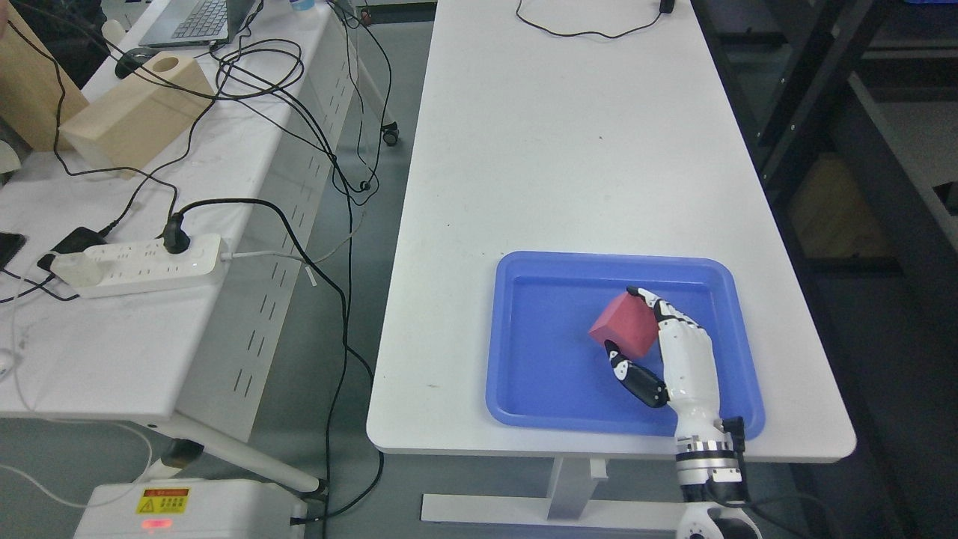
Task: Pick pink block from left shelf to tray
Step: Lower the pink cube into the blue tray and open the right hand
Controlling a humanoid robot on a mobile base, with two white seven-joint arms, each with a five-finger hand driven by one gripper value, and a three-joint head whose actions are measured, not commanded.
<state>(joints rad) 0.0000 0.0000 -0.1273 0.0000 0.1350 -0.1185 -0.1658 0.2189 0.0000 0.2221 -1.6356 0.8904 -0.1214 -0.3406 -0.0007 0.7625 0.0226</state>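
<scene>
Pink block (pixel 627 326) sits in the grasp of the right hand (pixel 658 352), which comes in from the near right edge of the scene and reaches over the blue tray (pixel 539 374). The fingers (pixel 662 307) curl over the block's far right side while the dark-tipped thumb (pixel 629 372) presses in from the near side, so the hand is closed around the block rather than spread. The block looks reddish pink and is tilted, one corner pointing left, and it seems to be held over the tray floor near the tray's middle right; whether its lowest edge already touches the floor cannot be told from this view. The tray lies at the near end of the white table (pixel 569 150), its near rim close to the table edge. The left hand does not show. Further left stands a second table (pixel 112 329) with a power strip (pixel 138 266), cables and a wooden block (pixel 135 112); a dark shelf is in view on the right. Judging from this, the placing step is nearly done and only the release is left. The risk lies in that release: since the block is tilted, opening the hand from height could let it tumble or bounce toward the rim, and a thumb that drags on withdrawal could shove it sideways or nudge the tray nearer to the table edge.
</scene>
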